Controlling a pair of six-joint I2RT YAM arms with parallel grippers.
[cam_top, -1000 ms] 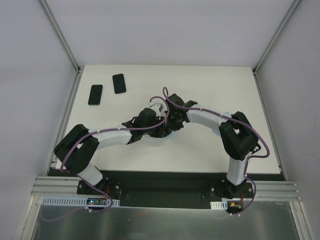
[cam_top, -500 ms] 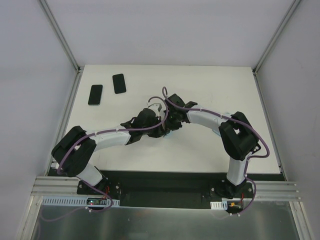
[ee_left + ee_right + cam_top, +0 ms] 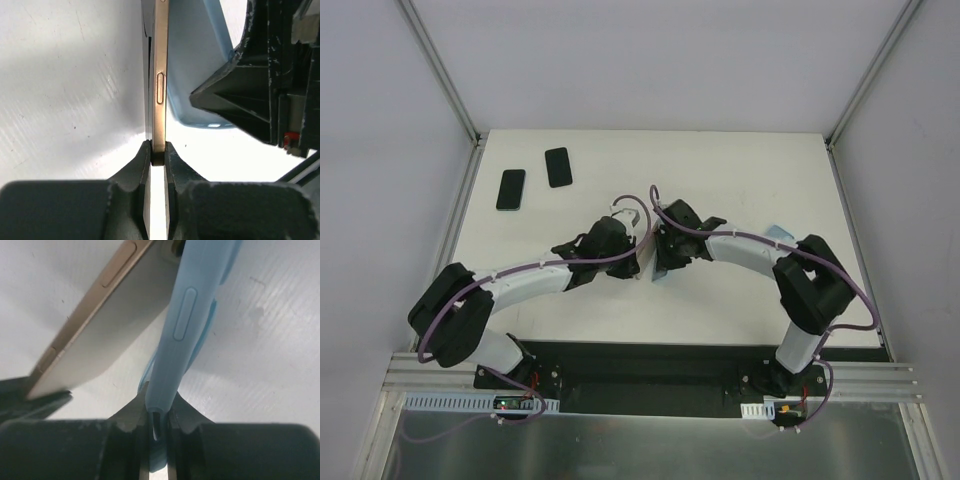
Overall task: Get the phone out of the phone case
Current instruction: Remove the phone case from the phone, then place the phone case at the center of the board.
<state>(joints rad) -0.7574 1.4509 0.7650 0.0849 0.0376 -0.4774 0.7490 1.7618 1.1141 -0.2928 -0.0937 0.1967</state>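
Two dark phones (image 3: 511, 189) (image 3: 558, 167) lie flat on the table (image 3: 740, 180), well off to the outer left of the left gripper and apart from each other

Left gripper (image 3: 158, 150): clenched on the gold phone (image 3: 160, 75), pads pinching its near end across the thickness. Phone stands on edge between the fingers, side button facing the wrist cam, running straight out from the fingertips

Just to the inner side of the left gripper is the light blue case (image 3: 187, 315), also on edge. There is a clear gap between phone and case at the gripper end. Right wrist view shows the phone swung away from the case like an open V, gold back exposed, with the two converging at the far end. Can't tell whether that far corner is seated in the case or only beside it

Right gripper (image 3: 159, 412): clamped on the case wall, with the near edge of the case squeezed between the fingertips and its moulded button bump just beyond them

Top view: both grippers sit close together near mid-table, nearly nose to nose, left one on the phone side and right one on the case side. Phone and case are mostly hidden under the wrists there, with a strip of the phone showing between the grippers and a sliver of blue by the right gripper
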